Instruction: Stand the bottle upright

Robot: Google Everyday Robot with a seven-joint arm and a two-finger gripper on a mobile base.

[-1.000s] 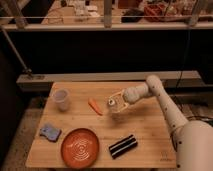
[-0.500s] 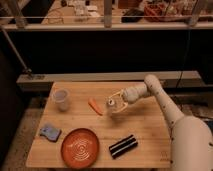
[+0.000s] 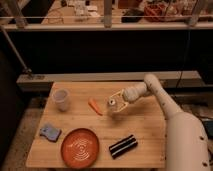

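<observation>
Fingers grip bottle (beside carrot).

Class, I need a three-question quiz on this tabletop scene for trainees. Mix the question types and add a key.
1. True or false: the gripper holds the bottle, just right of the carrot in the picture.
2. Which thing lies closest to the orange plate, toward the picture's left? A) blue sponge B) bottle C) carrot
3. Fill in: the clear cup stands ___ on the wooden table.

Key: 1 true; 2 A; 3 upright.
</observation>
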